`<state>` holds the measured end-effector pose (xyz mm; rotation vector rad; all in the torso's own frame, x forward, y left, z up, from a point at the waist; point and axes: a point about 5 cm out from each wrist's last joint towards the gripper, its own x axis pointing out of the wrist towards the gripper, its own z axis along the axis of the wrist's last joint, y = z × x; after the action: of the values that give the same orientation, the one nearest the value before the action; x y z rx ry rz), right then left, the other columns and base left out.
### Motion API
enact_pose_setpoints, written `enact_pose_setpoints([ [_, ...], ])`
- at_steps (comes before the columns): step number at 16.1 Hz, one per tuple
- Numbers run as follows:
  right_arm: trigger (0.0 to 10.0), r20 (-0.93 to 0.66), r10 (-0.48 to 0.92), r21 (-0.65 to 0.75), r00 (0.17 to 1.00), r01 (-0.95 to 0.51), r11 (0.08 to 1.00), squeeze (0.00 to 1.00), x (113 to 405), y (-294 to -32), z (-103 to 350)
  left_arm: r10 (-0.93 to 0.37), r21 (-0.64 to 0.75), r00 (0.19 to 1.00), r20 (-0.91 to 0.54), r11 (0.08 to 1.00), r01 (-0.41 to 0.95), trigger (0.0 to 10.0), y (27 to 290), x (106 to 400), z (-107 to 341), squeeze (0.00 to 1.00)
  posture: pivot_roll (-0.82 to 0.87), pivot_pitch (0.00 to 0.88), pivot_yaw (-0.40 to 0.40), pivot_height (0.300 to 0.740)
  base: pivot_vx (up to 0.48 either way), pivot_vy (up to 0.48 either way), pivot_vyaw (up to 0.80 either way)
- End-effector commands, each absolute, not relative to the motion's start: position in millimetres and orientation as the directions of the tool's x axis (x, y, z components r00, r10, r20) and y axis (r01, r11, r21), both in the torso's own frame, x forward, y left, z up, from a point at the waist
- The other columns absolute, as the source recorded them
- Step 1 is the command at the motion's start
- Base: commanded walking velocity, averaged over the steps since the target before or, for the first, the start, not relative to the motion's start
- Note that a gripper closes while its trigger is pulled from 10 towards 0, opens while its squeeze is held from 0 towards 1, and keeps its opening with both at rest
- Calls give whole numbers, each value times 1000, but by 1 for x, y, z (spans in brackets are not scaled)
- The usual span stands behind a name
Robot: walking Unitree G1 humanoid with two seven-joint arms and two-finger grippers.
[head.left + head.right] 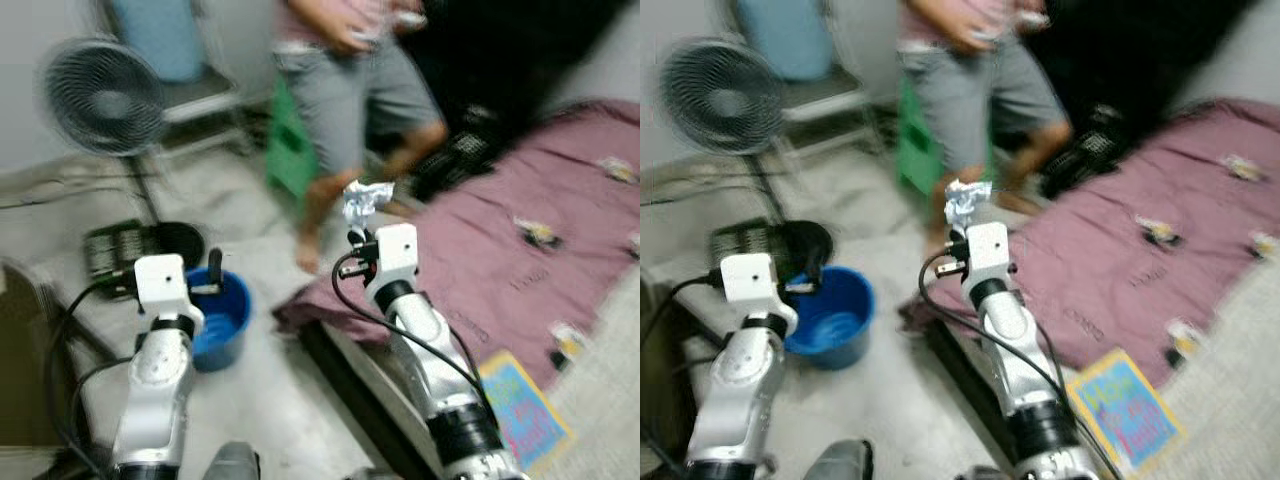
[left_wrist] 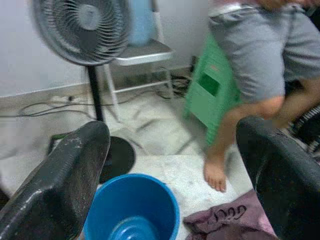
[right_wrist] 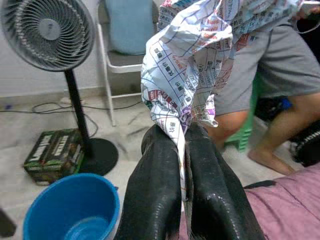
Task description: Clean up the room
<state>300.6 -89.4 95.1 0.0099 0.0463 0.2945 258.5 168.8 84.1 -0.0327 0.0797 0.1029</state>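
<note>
Wrapper (image 3: 187,65), a crumpled printed sheet, was pinched in the right tool (image 3: 184,145), whose fingers were closed tight on its lower end; it was held up above the near edge of the bed (image 1: 520,270). The left tool (image 2: 175,150) was spread wide and held nothing, hovering above the bucket (image 1: 222,320). The bucket stood on the floor just beside the bed's corner, near the fan (image 1: 103,97); it looked empty. The likely step was carrying the wrapper to the bucket. It would be done well by keeping the grip firm, swinging across until the wrapper hung over the bucket's mouth, and keeping clear of the person (image 1: 350,90) sitting close behind.
</note>
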Motion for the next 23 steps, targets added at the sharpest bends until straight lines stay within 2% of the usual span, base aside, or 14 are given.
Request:
enact_pose_setpoints([
  [1,10000,-52,267,22,962,-266,964,0,301,-98,93,86,-24,993,-78,996,-88,10000,163,259,85,0,26,33,-97,740,0,0,0],
  [10,10000,-35,134,18,990,-133,991,0,290,-123,91,-54,-35,995,-84,998,51,10000,138,280,87,0,-66,35,-2,740,0,0,0],
  [14,10000,-28,132,22,991,-132,991,0,289,-120,91,-66,-37,994,-83,997,63,10000,136,282,87,0,-59,29,4,740,0,0,0],
  [23,10000,-28,164,-16,986,-165,986,0,290,-117,91,-92,-79,993,-75,993,86,10000,130,281,90,0,-56,21,-14,740,0,0,800],
])
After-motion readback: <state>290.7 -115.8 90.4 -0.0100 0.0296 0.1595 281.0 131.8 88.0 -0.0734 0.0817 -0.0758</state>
